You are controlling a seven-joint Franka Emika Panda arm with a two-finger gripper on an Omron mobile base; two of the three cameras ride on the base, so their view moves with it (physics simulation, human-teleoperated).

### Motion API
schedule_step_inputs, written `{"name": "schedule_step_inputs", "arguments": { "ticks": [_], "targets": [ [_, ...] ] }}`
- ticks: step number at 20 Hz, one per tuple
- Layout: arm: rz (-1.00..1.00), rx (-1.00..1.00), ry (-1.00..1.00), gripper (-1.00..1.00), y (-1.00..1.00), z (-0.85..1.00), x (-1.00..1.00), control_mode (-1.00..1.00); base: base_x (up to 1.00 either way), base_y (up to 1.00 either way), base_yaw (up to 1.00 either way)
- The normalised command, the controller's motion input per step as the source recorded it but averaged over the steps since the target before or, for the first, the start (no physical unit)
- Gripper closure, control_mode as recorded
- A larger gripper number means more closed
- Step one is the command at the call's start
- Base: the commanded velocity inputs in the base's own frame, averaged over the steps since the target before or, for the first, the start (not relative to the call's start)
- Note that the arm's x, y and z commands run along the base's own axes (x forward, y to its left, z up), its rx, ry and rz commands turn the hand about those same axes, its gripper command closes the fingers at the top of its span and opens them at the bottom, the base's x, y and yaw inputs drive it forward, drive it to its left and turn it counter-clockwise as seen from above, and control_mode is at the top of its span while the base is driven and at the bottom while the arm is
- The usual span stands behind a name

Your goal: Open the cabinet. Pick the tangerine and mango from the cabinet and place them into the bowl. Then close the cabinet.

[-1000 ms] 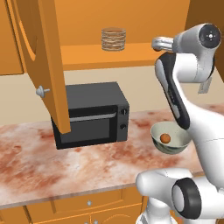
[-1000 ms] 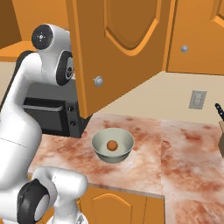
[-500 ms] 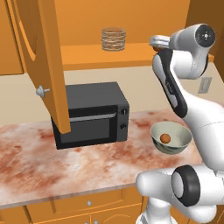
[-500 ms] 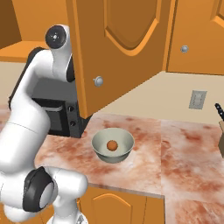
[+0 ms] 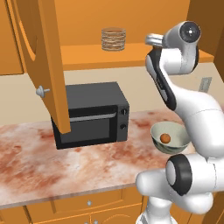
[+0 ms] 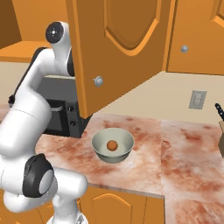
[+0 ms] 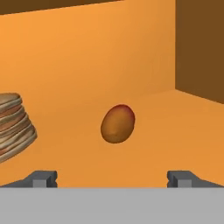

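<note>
The cabinet stands open: its left door point(image 5: 43, 65) swings out over the microwave and its right door point(image 6: 118, 48) hangs above the bowl. On the cabinet's shelf lies the reddish-orange mango point(image 7: 117, 123), straight ahead of my open gripper point(image 7: 113, 177) and still a little way beyond its fingertips point(image 7: 41, 177). Nothing sits between the jaws. The pale grey-green bowl point(image 5: 156, 139) point(image 6: 99, 148) rests on the counter to the right of the microwave. The small orange tangerine point(image 5: 165, 138) point(image 6: 112, 145) lies inside it.
A ribbed brownish cylinder point(image 5: 113, 39) point(image 7: 13, 124) stands on the shelf left of the mango. The black microwave point(image 5: 92, 113) point(image 6: 61, 109) sits under the open left door. A wall outlet point(image 6: 197, 99) and a dark knife handle point(image 6: 218, 109) are at far right.
The arm has stretched up and forward toward the cabinet shelf. Bowl, tangerine and doors have stayed where they were, and the jaws are as wide as before.
</note>
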Motion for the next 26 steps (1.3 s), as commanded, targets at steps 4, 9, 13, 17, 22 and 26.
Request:
{"name": "schedule_step_inputs", "arguments": {
  "ticks": [4, 9, 13, 17, 22, 26],
  "targets": [
    [0.00, 0.00, 0.05, -1.00, 0.00, 0.00, 0.34, -1.00, 0.00, 0.00, 0.00],
    [0.01, 0.00, 0.06, -1.00, 0.00, 0.00, 0.54, -1.00, 0.00, 0.00, 0.00],
    [0.01, 0.00, 0.04, -1.00, 0.00, 0.00, 0.57, -1.00, 0.00, 0.00, 0.00],
    [0.00, 0.00, 0.06, -1.00, -0.07, 0.00, 0.45, -1.00, 0.00, 0.00, 0.00],
    [0.00, 0.00, 0.03, -1.00, -0.39, 0.00, 0.17, -1.00, 0.00, 0.00, 0.00],
    [0.00, 0.00, 0.03, -1.00, -0.29, 0.00, 0.15, -1.00, 0.00, 0.00, 0.00]
  ]
}}
